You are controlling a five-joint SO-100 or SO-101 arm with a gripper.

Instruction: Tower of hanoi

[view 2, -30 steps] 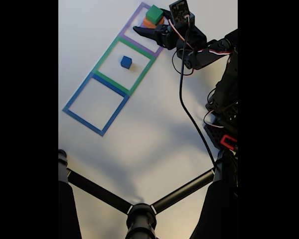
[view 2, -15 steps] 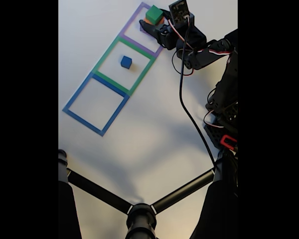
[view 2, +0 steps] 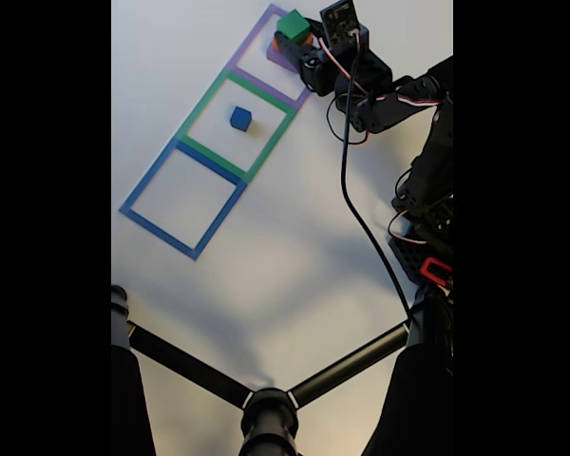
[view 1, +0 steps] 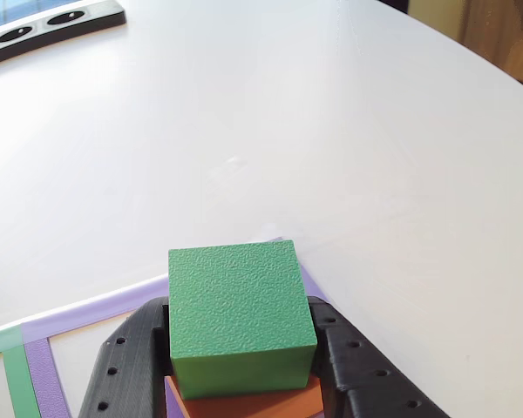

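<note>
Foam blocks: light, soft, grippy; best held on flat opposite sides. Green block (view 1: 241, 318) pebbled, square, atop orange block (view 1: 244, 402), in purple outline (view 2: 266, 43) at bench (view 1: 331, 131) corner. Blue cube (view 2: 240, 118) alone in green outline (view 2: 237, 119). Gripper (view 1: 242, 370) jaws flanking green block, apparently touching both sides; firm hold not certain

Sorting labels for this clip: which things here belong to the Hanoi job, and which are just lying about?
Job:
- green block, between the gripper fingers
- orange block beneath it
- purple block
- blue cube

Lying about:
- taped square outlines
- black tripod legs
- table
</note>
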